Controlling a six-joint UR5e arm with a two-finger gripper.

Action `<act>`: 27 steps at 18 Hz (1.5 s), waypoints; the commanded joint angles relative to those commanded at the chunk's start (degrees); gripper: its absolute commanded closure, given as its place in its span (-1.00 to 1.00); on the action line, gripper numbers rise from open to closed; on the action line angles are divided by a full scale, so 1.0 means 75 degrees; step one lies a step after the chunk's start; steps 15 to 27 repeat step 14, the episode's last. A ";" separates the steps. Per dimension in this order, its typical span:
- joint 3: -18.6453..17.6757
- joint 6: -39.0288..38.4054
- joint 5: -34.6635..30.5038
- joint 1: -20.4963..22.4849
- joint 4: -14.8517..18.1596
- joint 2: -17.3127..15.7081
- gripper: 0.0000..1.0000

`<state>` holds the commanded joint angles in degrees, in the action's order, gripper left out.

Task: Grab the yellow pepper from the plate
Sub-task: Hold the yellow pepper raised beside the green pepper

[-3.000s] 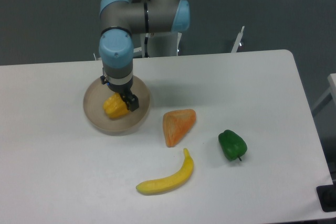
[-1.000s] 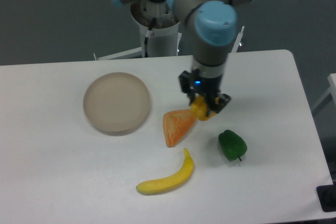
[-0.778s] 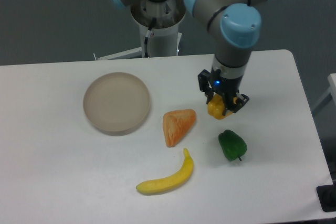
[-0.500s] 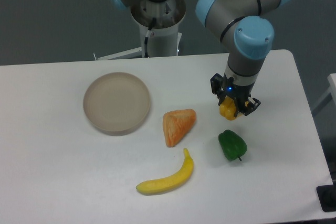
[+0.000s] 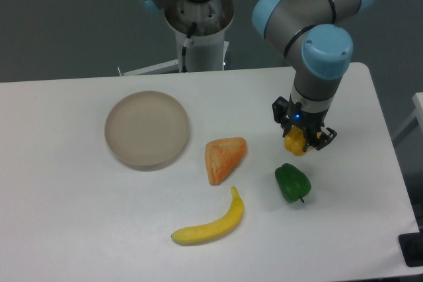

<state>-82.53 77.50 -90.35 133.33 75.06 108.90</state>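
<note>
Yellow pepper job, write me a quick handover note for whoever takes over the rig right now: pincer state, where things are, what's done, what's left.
Pincer: shut on the yellow pepper, held at the right side of the table, just above the green pepper in the picture.
Plate: on the left, nothing on it.
Also on the table: an orange wedge in the middle and a banana nearer the front edge.
Done: the yellow pepper is off the plate and in the grip.
Left: nothing for the pick itself; just keep the grip. No drop-off spot is given.
</note>
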 joint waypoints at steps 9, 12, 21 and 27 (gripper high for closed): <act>0.0024 0.0471 0.0023 0.0012 0.0152 0.0047 0.89; 0.0024 0.0471 0.0059 0.0012 0.0141 0.0070 0.88; 0.0035 0.0471 0.0164 0.0012 0.0117 0.0070 0.88; 0.0035 0.0471 0.0164 0.0012 0.0117 0.0070 0.88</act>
